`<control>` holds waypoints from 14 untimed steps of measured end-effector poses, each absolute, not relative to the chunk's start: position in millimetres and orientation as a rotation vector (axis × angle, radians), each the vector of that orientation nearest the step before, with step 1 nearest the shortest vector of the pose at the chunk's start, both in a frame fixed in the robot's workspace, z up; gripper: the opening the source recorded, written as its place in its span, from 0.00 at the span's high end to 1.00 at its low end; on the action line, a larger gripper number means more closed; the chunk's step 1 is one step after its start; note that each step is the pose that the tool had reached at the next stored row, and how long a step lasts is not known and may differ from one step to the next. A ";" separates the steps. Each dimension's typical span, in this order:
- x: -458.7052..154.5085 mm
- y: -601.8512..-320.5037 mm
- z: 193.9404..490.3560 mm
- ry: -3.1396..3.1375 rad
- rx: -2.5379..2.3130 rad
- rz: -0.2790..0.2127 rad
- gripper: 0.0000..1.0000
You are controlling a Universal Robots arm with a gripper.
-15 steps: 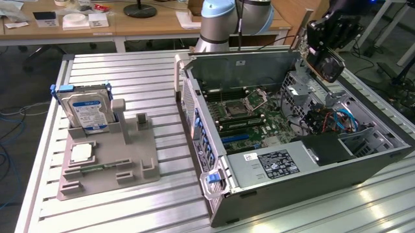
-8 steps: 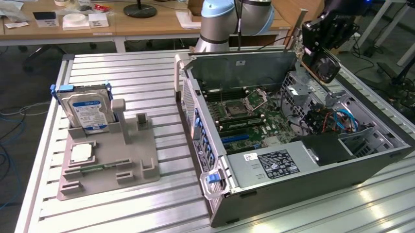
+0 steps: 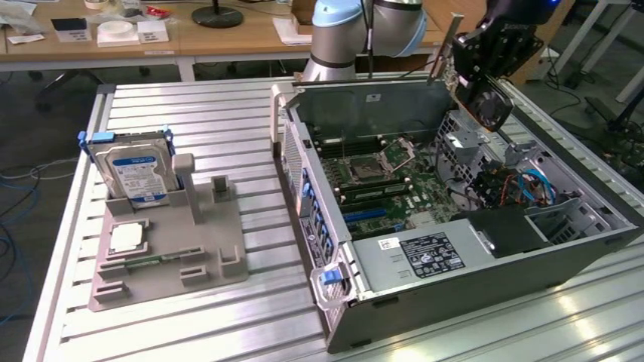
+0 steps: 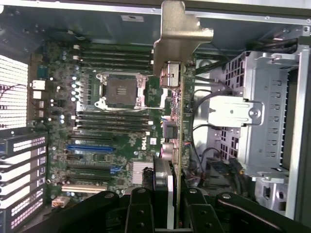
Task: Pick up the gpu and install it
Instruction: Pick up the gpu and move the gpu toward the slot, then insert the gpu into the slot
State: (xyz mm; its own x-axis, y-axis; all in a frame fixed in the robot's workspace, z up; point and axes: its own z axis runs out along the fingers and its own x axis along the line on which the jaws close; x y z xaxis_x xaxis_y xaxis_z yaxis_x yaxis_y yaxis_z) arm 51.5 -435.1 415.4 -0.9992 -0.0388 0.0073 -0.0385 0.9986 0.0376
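In the exterior view, your gripper (image 3: 488,64) hangs over the far end of the open case (image 3: 473,290), toward that view's right. Its fingers are clamped on the gpu (image 3: 491,102). You hold the card tilted in the air, above the case's upper right corner and clear of the motherboard (image 3: 372,170), with its black fan facing the camera. The case lies on its side on the ribbed metal table (image 3: 201,113). Well apart from it, on the exterior view's left, you can see the grey fixture (image 3: 191,256) with the hard drive (image 3: 136,170) standing upright in it. The arm (image 3: 363,30) rises behind the case.

In the wrist view you look down along the gpu (image 4: 177,136), seen edge-on. Your black fingers (image 4: 141,213) press against it from both sides, and its silver bracket (image 4: 182,31) is at the end away from them. Below the card lies the motherboard (image 4: 97,145) with its bare socket (image 4: 119,92) flanked by memory slots. The silver drive cage (image 4: 265,111) stands on the card's other side. The card hangs above the board and is not seated in any slot.
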 end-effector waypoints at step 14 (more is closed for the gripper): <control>45.1 -435.2 415.3 -3.133 0.056 -0.059 0.72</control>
